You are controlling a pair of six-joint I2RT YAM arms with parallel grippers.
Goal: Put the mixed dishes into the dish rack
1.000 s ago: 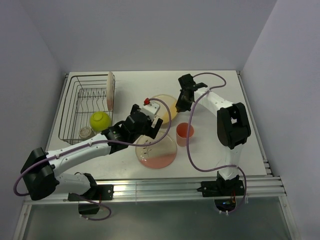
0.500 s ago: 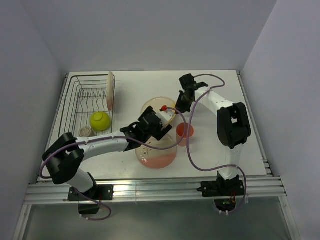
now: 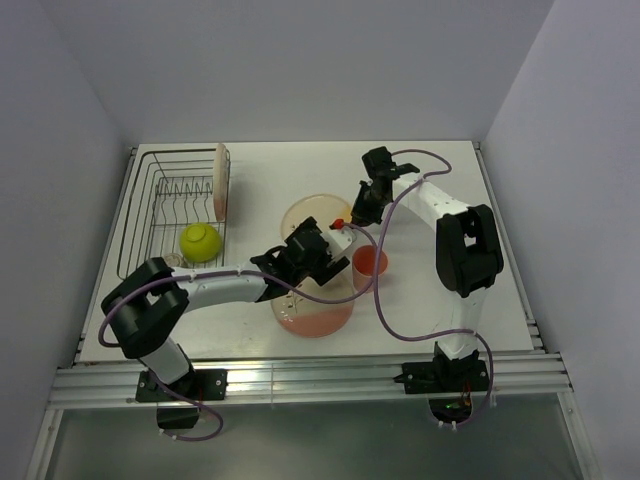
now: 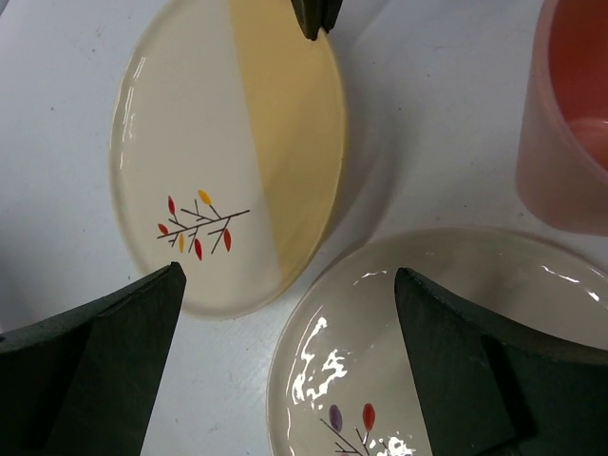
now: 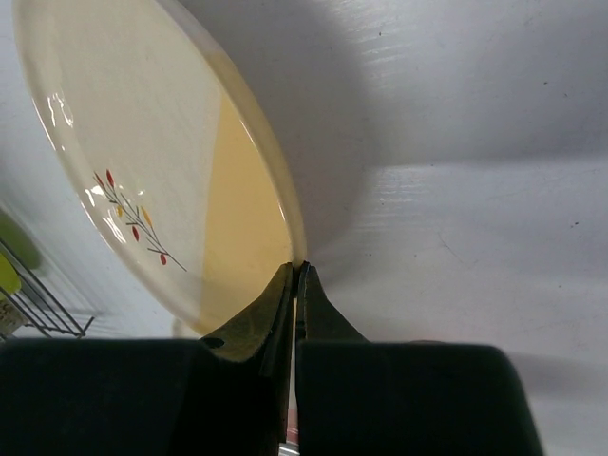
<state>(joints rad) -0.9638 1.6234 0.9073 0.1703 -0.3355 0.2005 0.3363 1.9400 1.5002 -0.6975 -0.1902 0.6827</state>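
Nearest on the bench (image 3: 480, 200), a pink-and-cream plate (image 3: 318, 312) lies flat, the salmon cup (image 3: 369, 266) just to its right. Above it the left gripper (image 4: 285, 351) is held with jaws wide open and empty. Beyond, the yellow-and-cream plate (image 4: 228, 142) is touched at its far-right rim by the right gripper (image 5: 296, 275), jaws closed. At far left, the dish rack (image 3: 140, 215) holds a green bowl (image 3: 200, 241) and an upright plate (image 3: 221, 180).

Three plates in all: one cream-and-yellow plate (image 3: 318, 213) tilted on the table, one cream-and-pink plate (image 3: 318, 312) flat nearer the arms, and one pink-edged plate (image 3: 221, 178) standing in the single black wire rack (image 3: 150, 215). There is one salmon-pink cup (image 3: 369, 265) and one lime-green bowl (image 3: 200, 241)
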